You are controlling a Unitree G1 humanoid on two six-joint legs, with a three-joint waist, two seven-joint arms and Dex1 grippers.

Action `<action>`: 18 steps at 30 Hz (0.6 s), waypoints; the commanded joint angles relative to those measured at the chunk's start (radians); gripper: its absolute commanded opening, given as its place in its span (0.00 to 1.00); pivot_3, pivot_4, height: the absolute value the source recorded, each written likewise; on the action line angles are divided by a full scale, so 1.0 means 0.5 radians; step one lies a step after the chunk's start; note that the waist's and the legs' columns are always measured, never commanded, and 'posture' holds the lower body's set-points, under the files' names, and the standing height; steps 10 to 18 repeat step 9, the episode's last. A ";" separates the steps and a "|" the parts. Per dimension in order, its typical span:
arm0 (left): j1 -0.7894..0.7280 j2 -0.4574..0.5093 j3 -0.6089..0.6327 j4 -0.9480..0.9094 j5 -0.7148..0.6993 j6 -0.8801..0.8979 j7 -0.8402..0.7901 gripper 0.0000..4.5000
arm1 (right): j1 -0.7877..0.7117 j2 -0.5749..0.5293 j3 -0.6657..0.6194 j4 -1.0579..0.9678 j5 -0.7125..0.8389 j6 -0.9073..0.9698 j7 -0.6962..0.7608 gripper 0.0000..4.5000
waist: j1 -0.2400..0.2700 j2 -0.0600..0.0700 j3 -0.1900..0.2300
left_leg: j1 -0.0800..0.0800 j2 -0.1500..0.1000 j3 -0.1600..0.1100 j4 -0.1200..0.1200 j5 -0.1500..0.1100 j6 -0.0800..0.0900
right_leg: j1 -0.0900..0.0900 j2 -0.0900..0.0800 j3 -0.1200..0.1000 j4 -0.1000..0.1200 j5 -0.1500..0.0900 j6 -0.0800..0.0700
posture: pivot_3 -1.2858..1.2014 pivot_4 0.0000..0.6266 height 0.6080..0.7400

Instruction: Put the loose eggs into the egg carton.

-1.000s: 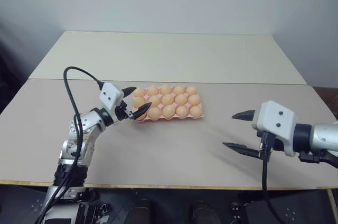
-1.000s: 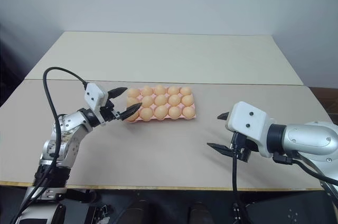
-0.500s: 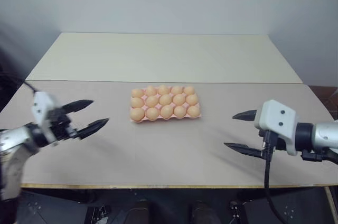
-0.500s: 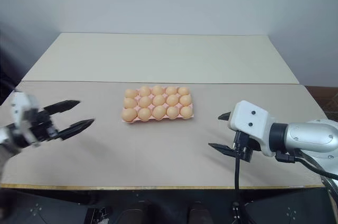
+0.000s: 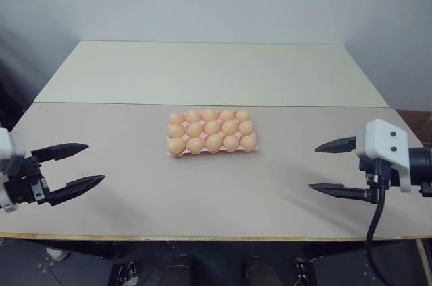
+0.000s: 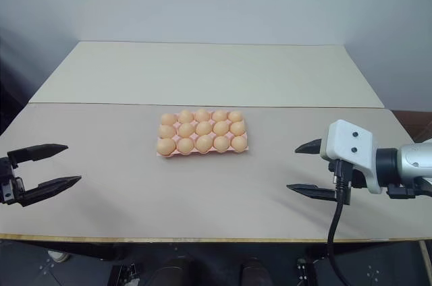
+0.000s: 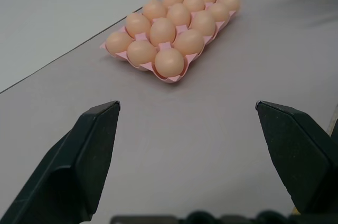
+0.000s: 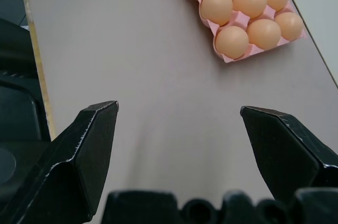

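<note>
A pale beige table (image 5: 216, 185) before a plain grey-white wall, with a second, lighter tabletop (image 5: 209, 73) butted against its far edge. At centre lies the pink egg carton (image 5: 177, 153), all fifteen cups occupied by tan eggs (image 5: 212, 128) (three rows of five); no egg remains loose on the surface. A second ago the left gripper (image 5: 71, 166) stood at the carton's near-left corner; it has since drawn back to the table's left edge, its fingers spread and empty. The right gripper (image 5: 332, 168), likewise spread and empty, has shifted slightly outward. The carton thus lies midway between, well apart from both; the task appears complete.
</note>
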 commanded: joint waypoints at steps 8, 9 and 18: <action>-0.035 0.071 0.088 -0.144 -0.060 0.158 0.075 1.00 | -0.035 -0.041 -0.007 0.018 -0.002 -0.054 0.055 0.96 | -0.002 0.000 0.000 | 0.000 0.000 0.000 0.000 0.000 0.000 | 0.000 -0.001 0.000 0.000 0.000 0.000 | 0.52 0.24 1.00; -0.029 0.062 0.091 -0.156 -0.058 0.163 0.082 1.00 | -0.039 -0.044 -0.001 0.027 -0.008 -0.061 0.061 0.96 | -0.002 0.000 0.000 | 0.000 0.000 0.000 0.000 0.000 0.000 | 0.000 -0.001 0.001 0.000 0.000 0.000 | 0.52 0.24 1.00; -0.029 0.062 0.091 -0.156 -0.058 0.163 0.082 1.00 | -0.039 -0.044 -0.001 0.027 -0.008 -0.061 0.061 0.96 | -0.002 0.000 0.000 | 0.000 0.000 0.000 0.000 0.000 0.000 | 0.000 -0.001 0.001 0.000 0.000 0.000 | 0.52 0.24 1.00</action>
